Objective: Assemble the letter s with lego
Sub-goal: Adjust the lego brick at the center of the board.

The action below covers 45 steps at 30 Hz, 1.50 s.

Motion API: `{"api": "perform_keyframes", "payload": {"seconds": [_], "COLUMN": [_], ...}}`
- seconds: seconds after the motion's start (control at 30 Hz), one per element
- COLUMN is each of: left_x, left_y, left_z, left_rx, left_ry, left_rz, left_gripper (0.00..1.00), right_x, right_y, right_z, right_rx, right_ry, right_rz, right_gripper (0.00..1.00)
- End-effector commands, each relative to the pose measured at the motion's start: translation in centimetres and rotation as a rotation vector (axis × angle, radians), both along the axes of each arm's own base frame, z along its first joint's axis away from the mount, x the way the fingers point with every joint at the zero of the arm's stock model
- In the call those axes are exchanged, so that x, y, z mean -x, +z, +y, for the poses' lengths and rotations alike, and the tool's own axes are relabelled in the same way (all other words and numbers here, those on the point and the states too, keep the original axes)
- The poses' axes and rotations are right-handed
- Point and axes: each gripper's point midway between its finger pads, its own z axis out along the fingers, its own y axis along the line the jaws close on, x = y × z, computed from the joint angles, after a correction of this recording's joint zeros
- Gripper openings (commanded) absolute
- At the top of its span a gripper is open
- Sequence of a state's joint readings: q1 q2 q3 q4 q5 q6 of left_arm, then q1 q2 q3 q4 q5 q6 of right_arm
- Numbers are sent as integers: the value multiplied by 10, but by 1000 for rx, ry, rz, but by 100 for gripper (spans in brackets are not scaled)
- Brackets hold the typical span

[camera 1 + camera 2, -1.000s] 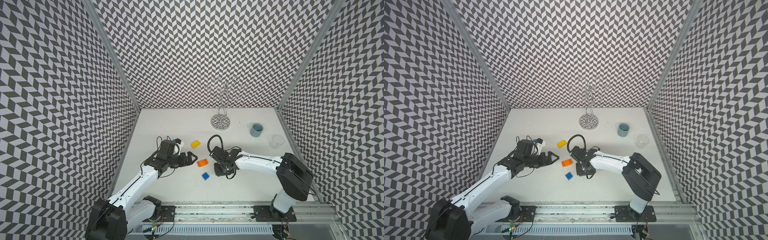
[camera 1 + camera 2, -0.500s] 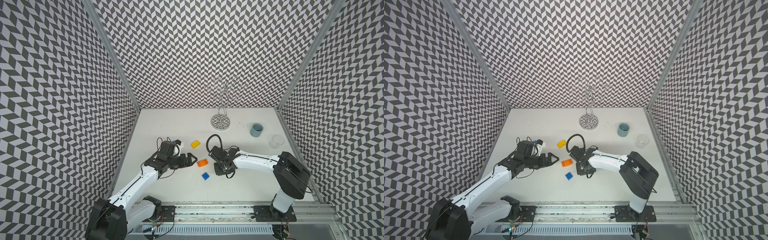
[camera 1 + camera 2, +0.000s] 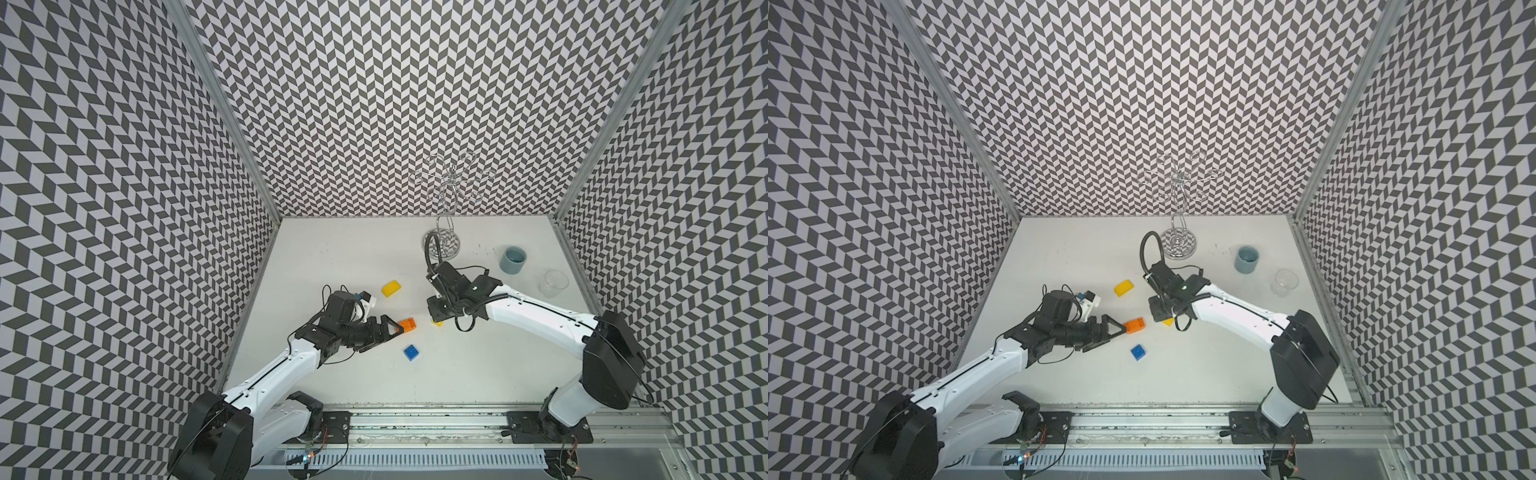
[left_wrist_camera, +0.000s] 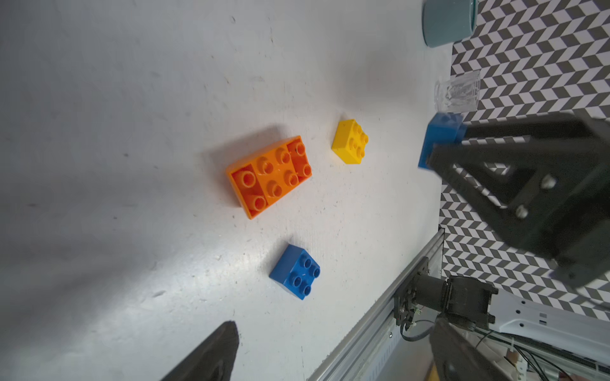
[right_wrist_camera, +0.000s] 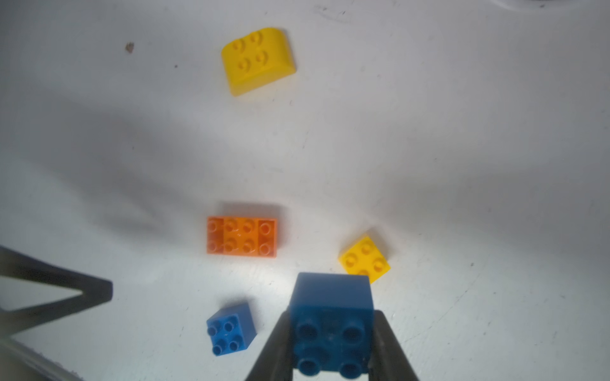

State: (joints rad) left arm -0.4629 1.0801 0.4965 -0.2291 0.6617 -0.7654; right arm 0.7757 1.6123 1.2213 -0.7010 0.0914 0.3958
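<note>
White tabletop boxed in by chevron-patterned walls, metal rail along the near edge. On the right gripper, jaws clamped from both sides on a blue brick, studs toward the wrist camera, held clear of the surface just above the small yellow brick, itself half hidden under that gripper in both top views. On the left gripper, jaws wide apart and empty, pointed at the orange oblong; upper fingertip right at its edge in both top views, yet apart from it in the left wrist view. Near the orange oblong, toward the rail, a second blue brick, studs up, free on all sides. Farther back, a curved yellow brick, well apart from the rest. All five pieces separate, none joined, clustered mid-table between the arms. At the back right, a grey cup and a clear glass, both upright, contents too small to tell; toward the middle from them, a wire stand.
</note>
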Motion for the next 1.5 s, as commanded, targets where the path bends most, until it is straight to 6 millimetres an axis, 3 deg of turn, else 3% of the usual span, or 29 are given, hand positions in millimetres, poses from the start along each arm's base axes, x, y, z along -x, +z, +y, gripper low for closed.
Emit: {"api": "perform_keyframes", "payload": {"seconds": [0.0, 0.3, 0.73, 1.03, 1.33, 1.47], "left_x": [2, 1, -23, -44, -72, -75], "left_y": [10, -12, -45, -54, -53, -43], "left_z": [-19, -35, -46, -42, -32, -37], "left_rx": [80, 86, 47, 34, 26, 34], "left_ry": [-25, -56, -56, -36, -9, -46], "left_rz": [12, 65, 76, 76, 50, 37], "left_gripper": [93, 93, 94, 94, 94, 94], "right_x": [-13, -14, -12, -20, -18, -5], "right_y": [21, 29, 33, 44, 59, 55], "right_z": [-1, -6, -12, -15, 8, 26], "right_rx": [-60, -73, -89, -117, -186, -209], "right_ry": [20, 5, 13, 23, 203, 405], "right_rz": [-45, -57, -71, -102, -157, -145], "right_gripper": [29, 29, 31, 33, 34, 34]}}
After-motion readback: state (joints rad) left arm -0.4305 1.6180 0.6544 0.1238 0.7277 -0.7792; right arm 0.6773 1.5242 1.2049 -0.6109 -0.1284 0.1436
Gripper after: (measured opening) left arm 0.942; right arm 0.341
